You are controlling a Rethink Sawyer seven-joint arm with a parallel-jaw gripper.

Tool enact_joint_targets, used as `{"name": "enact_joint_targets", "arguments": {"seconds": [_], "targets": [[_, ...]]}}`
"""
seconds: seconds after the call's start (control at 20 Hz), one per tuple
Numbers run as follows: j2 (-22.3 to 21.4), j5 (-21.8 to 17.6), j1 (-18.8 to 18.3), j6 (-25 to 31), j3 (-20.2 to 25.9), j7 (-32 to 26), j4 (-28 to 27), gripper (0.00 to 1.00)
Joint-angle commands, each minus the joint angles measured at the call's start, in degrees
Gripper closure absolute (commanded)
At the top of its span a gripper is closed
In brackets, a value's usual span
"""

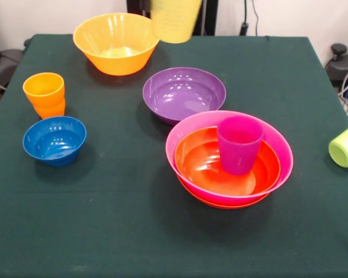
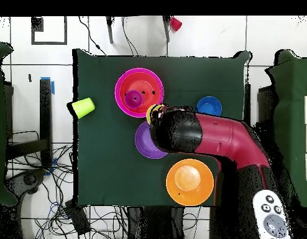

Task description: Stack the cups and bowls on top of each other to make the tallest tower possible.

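A yellow cup (image 1: 174, 20) hangs in the air at the top of the front view, between the yellow-orange bowl (image 1: 116, 43) and the purple bowl (image 1: 184, 92). My gripper (image 2: 159, 116) is shut on it, with the fingers hidden under the arm (image 2: 206, 135); the cup's rim (image 2: 151, 113) shows beside it. The tower is a pink bowl (image 1: 278, 145) resting in a red-orange bowl (image 1: 220, 204), with another red-orange bowl (image 1: 203, 165) inside it and an upright purple cup (image 1: 239, 143) in that. Orange cups (image 1: 44, 94) stand nested, and a lime green cup (image 1: 345, 145) lies on its side.
A small blue bowl (image 1: 54, 139) stands near the orange cups. The lime cup lies at the table's edge. In the overhead view, cables lie on the floor around the green table (image 2: 100, 162) and a red cup (image 2: 175, 23) sits beyond it.
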Motion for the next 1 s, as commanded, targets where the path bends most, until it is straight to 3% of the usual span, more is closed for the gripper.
{"name": "enact_joint_targets", "arguments": {"seconds": [0.05, 0.4, 1.0], "targets": [[3.7, 1.2, 4.6, 1.0, -3.5, 15.3, 0.1, 1.0], [7.3, 1.8, 6.3, -0.7, -4.0, 16.9, -1.2, 1.0], [7.7, 1.8, 7.8, 0.1, -3.4, 19.6, -1.4, 1.0]]}}
